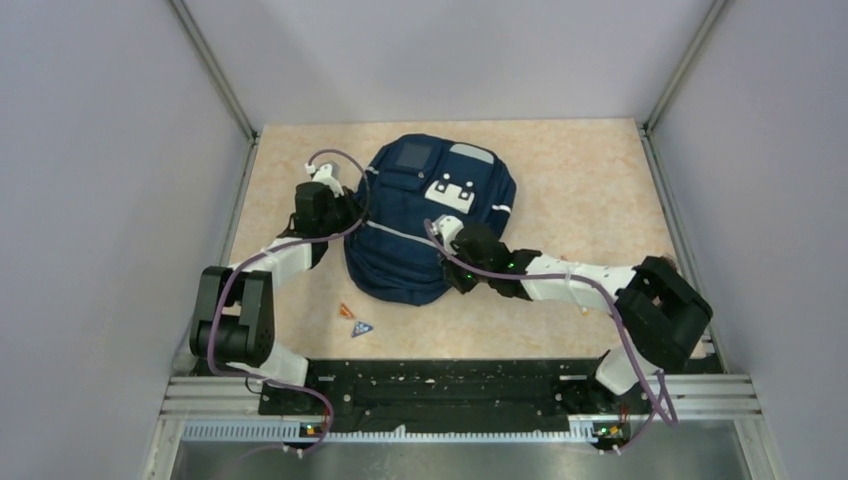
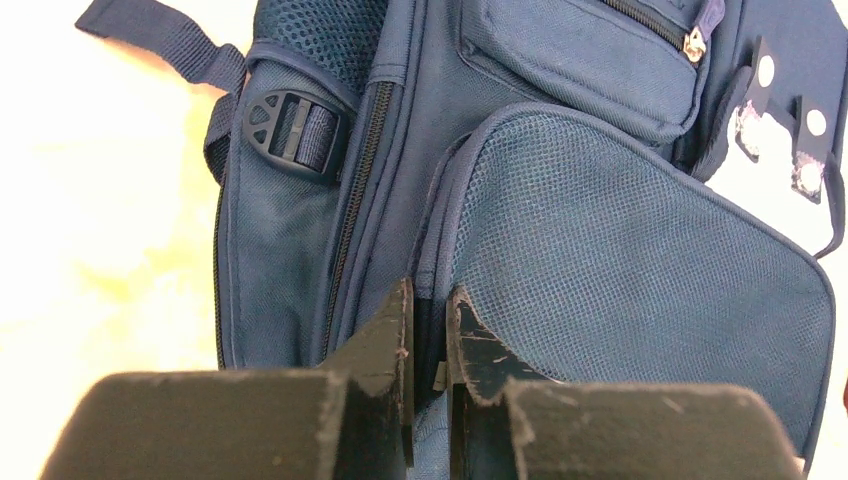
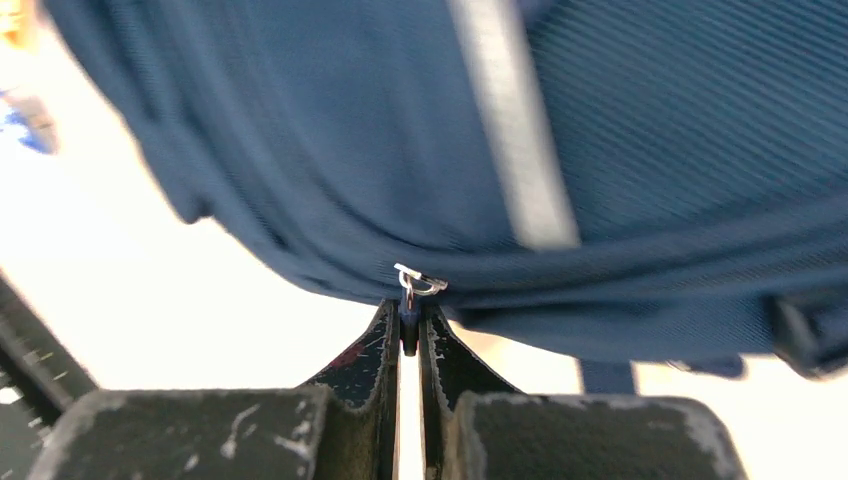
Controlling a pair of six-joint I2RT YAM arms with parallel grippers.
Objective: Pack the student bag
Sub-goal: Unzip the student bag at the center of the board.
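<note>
- The student bag (image 1: 420, 225) lies flat in the middle of the table (image 1: 590, 180), front pockets up, top toward 12 o'clock.
- Our right gripper (image 3: 410, 312) is at the bag's 5 o'clock edge, fingers pressed together on the zipper pull (image 3: 418, 281). We reckon that's to run the main zip open so stuff can go in.
- Our left gripper (image 2: 428, 295) sits at 9 o'clock, pinching a fold of the bag beside the mesh pocket (image 2: 640, 260) — probably an anchor so the bag doesn't slide when the zip gets tugged.
- Two small triangular bits (image 1: 361, 328) lie at 7 o'clock, apart from the bag.
</note>
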